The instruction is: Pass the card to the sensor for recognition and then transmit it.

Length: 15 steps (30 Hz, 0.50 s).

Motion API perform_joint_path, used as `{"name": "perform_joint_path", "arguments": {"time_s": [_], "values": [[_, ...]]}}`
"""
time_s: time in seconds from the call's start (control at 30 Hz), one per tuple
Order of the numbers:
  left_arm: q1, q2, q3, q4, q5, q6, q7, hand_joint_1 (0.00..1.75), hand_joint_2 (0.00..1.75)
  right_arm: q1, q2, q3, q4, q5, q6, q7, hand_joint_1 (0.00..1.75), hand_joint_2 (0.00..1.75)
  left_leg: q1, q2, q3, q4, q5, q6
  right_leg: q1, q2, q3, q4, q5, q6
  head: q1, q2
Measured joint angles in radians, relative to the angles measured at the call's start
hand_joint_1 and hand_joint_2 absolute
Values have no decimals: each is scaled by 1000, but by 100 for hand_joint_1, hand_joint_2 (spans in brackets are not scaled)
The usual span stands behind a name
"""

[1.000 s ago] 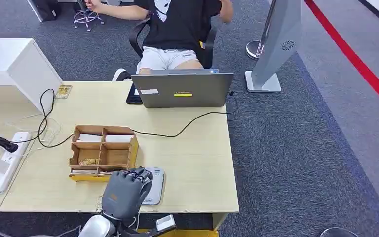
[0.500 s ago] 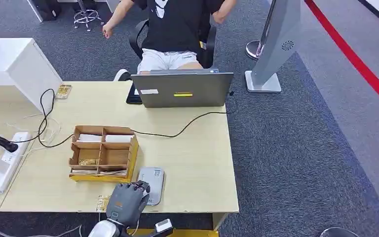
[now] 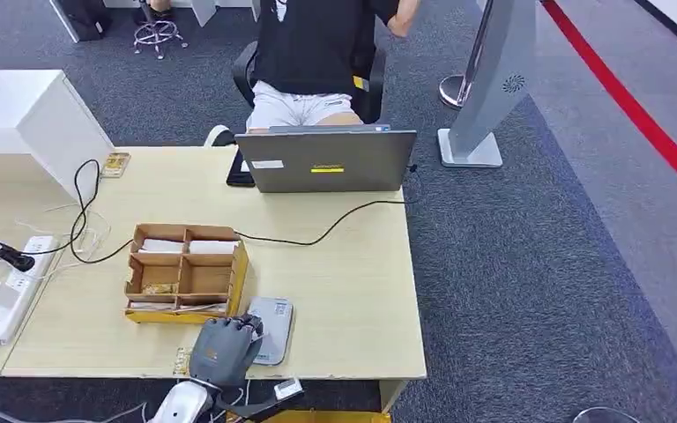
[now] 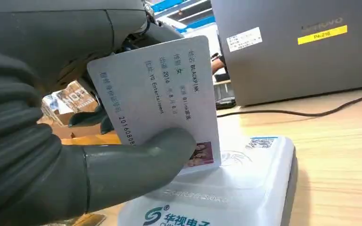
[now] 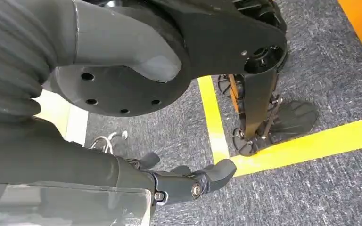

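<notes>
The left hand (image 4: 75, 141) pinches the card (image 4: 162, 108) between thumb and fingers, gripping it by one edge so that most of its printed face stays free. It holds the card tilted just above the sensor (image 4: 231, 188), the white reader lying flat near the front edge of the surface (image 3: 353, 291); whether the card's lower edge touches the reader's top I cannot tell. In the head view the left hand (image 3: 222, 350) sits over the reader's near end, beside the yellow divided tray (image 3: 185, 273), which probably stores the cards, so the reach between them is short. The reading step looks to be in hand, with the handing-on not yet done; the person (image 3: 317, 53) behind the laptop (image 3: 331, 159) is the likely receiver. The right hand (image 5: 184, 181) hangs over the floor, fingers loosely apart, holding nothing.
</notes>
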Motion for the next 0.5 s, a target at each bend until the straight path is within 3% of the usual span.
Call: {"name": "perform_joint_path", "arguments": {"time_s": [0.1,0.2,0.3,0.5], "values": [[3,7,0,-52,0,-32,18,175,175,0,0,0,0,5,1,2,0,175,0,0,-1,0,1,0,0,0,0,0,0,0,0,0],[2,13,-1,-102,0,-13,16,175,175,0,0,0,0,13,3,0,0,175,0,0,-1,0,1,0,0,0,-1,0,0,0,0,0],[-21,26,-26,-209,0,-46,32,175,175,0,0,0,0,27,8,-5,0,175,0,-1,-2,1,1,0,0,0,-2,0,1,0,0,0],[-164,113,-122,-364,0,-176,190,175,175,0,0,0,0,66,27,-13,0,175,0,-1,-2,0,2,0,0,0,-2,0,1,1,0,0]]}}
